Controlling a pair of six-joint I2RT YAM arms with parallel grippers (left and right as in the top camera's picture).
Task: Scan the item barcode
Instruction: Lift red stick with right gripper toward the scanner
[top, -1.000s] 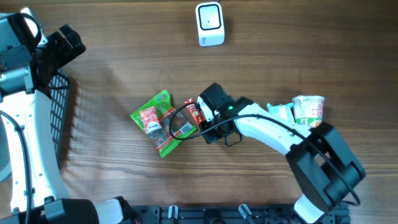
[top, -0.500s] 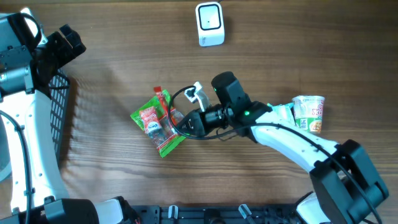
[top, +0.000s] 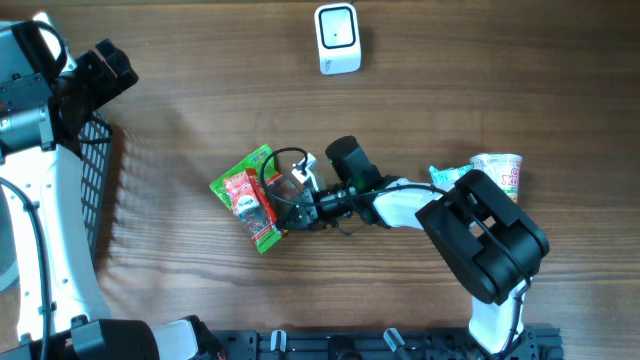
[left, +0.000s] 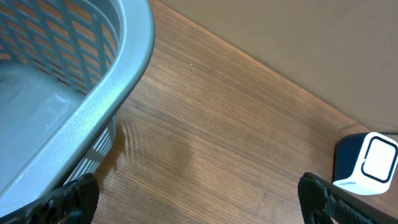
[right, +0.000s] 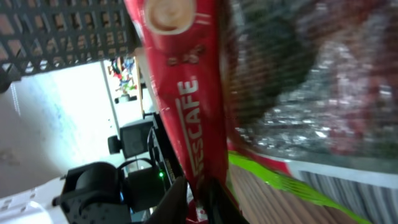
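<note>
Wood-grain bench (top: 480, 90) is where the red Nescafe stick (top: 269, 191) has just been swung down onto the green snack packet (top: 252, 163), still pinched by the right pincer (top: 291, 206), so nothing's been shown to the scanner (top: 337, 38) yet tbh.

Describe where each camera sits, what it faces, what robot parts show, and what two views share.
Overhead: above the table, looking straight down; left arm, right arm, scanner, green packet.
Left wrist: high over the table, facing basket and scanner; open left tool tips at the bottom corners.
Right wrist: close on the red Nescafe sachet, held in the right tool.
Shared: overhead and left wrist both show scanner and basket.
</note>
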